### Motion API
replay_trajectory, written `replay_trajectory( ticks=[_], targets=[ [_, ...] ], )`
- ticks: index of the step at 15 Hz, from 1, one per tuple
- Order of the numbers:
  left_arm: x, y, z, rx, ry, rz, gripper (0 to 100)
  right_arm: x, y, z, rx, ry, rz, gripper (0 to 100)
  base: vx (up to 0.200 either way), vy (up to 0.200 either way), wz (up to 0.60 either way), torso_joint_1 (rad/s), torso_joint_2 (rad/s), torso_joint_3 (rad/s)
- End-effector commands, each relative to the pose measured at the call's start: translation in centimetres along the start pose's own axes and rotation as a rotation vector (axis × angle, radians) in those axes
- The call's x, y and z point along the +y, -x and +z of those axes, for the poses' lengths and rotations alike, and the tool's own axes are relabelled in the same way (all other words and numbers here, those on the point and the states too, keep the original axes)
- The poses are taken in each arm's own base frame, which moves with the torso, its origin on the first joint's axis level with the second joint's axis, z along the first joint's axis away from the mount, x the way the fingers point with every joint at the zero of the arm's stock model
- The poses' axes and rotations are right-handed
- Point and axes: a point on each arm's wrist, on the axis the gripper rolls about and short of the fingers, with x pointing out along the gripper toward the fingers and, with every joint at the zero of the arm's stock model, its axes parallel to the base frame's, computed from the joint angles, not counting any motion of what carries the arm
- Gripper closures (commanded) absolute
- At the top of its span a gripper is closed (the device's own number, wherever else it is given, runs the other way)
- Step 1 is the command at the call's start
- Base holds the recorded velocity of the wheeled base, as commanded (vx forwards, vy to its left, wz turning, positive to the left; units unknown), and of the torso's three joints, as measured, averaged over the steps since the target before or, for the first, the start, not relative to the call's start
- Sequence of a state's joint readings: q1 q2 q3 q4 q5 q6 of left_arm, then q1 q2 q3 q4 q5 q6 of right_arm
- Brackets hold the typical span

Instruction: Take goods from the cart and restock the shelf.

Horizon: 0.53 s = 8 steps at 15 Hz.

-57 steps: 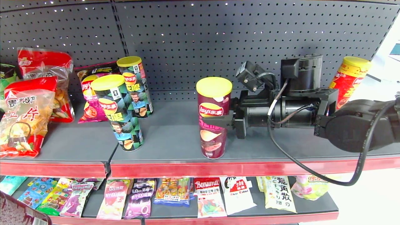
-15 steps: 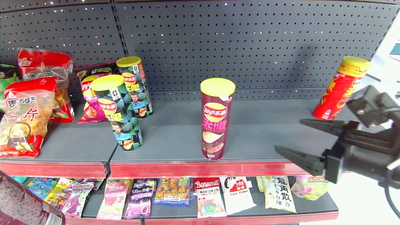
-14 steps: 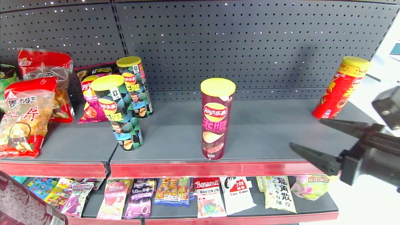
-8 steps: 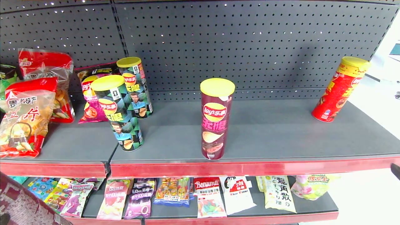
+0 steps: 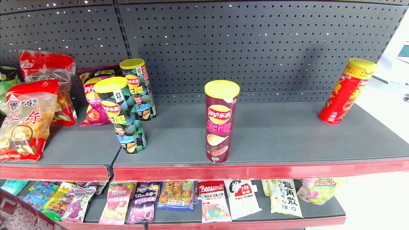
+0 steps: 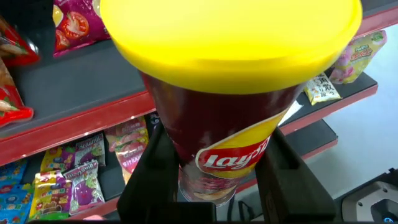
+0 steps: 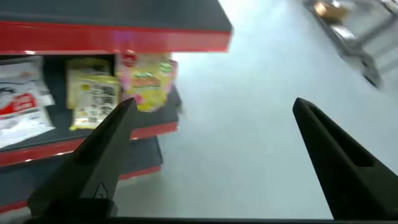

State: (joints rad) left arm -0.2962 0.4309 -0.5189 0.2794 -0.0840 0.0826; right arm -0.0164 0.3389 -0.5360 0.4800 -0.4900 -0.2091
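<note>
A maroon chip can [image 5: 221, 121] with a yellow lid stands upright near the front edge of the grey upper shelf [image 5: 281, 137], at its middle. My left gripper [image 6: 221, 177] is shut on a second maroon chip can [image 6: 230, 93], its fingers [image 6: 155, 174] pressing both sides below the yellow lid. A corner of that held can [image 5: 16, 214] shows at the lower left of the head view. My right gripper [image 7: 214, 106] is open and holds nothing, hanging over the pale floor beside the shelf's right end.
Two green-black cans [image 5: 119, 115] and several snack bags [image 5: 28, 105] fill the upper shelf's left part. A red can [image 5: 346, 91] stands at its right end. Candy bags [image 5: 214, 201] lie on the lower shelf. Bare shelf lies on either side of the maroon can.
My right gripper let go of the maroon can on the shelf, opened, and drew back to the right out of the head view. The held can at lower left sank slightly.
</note>
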Motion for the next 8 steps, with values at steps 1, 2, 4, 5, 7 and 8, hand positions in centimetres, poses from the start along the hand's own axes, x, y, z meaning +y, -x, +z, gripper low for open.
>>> replay_trajectory(
  ticks=[1, 2, 4, 5, 7, 8],
  targets=[
    [0.0, 0.1, -0.1, -0.010, -0.001, 0.001, 100, 2.1, -1.3, -2.5, -0.018, -0.032, 0.230, 0, 0.000, 0.000, 0.00, 0.000, 0.00, 0.000],
    [0.0, 0.2, 0.0, -0.021, -0.001, 0.000, 100, 3.1, -2.0, -4.0, -0.117, -0.055, 0.325, 0, 0.000, 0.000, 0.00, 0.000, 0.00, 0.000],
    [0.0, 0.1, 0.2, -0.049, 0.037, -0.002, 100, 4.4, -3.4, -6.5, -0.248, -0.090, 0.305, 0, 0.000, 0.000, 0.00, 0.000, 0.00, 0.000],
    [0.0, 0.0, 0.2, -0.060, 0.066, -0.013, 100, 4.7, -3.4, -7.8, -0.282, -0.107, 0.313, 0, 0.000, 0.000, 0.00, 0.000, 0.00, 0.000],
    [-0.1, -0.1, -0.1, -0.057, 0.084, -0.027, 100, 4.6, -3.1, -7.9, -0.309, -0.117, 0.352, 0, 0.000, 0.000, 0.00, 0.000, 0.00, 0.000],
    [-0.1, -0.1, -0.3, -0.057, 0.083, -0.029, 100, 4.6, -3.0, -7.9, -0.322, -0.111, 0.382, 0, 0.000, 0.000, 0.00, 0.000, 0.00, 0.000]
  ],
)
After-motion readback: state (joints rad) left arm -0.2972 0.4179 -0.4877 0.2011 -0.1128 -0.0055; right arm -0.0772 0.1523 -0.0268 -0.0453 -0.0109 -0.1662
